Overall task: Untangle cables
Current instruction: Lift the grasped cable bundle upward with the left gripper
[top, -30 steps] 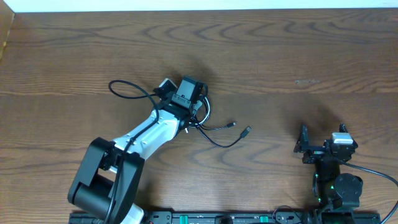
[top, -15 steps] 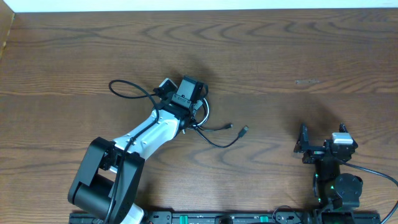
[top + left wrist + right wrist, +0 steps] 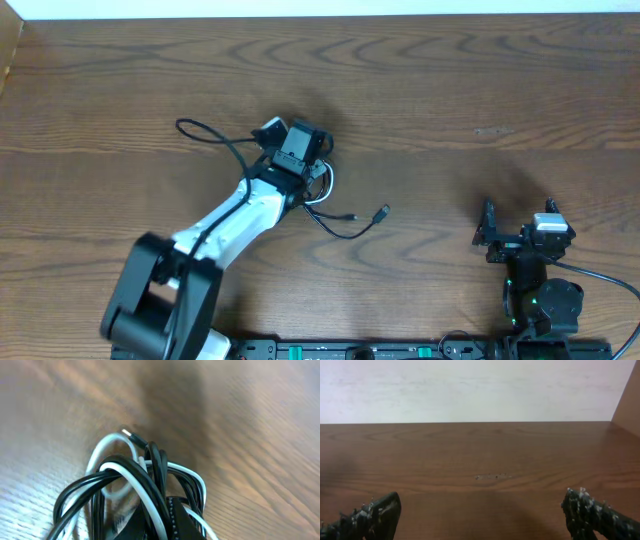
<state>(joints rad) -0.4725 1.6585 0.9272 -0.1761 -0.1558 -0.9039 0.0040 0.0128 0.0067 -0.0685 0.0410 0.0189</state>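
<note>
A tangle of cables lies mid-table: two black plug ends [image 3: 381,212] trail right. My left gripper [image 3: 311,166] is shut on the knotted middle of the cables. In the left wrist view the white cable [image 3: 131,478] and the black cables [image 3: 158,467] are bunched together right at my dark fingers [image 3: 181,521], with one plug tip [image 3: 127,434] sticking up. My right gripper [image 3: 514,232] hovers at the right, open with nothing between its fingers [image 3: 384,512], far from the cables.
Brown wooden table [image 3: 480,90] all round. A pale wall [image 3: 470,390] runs along its far edge. The arms' bases and a black rail [image 3: 350,350] sit at the near edge.
My left gripper has shut on the cable tangle and drawn it slightly up and left; the loose plug ends slid left with it. The right arm has stayed still.
</note>
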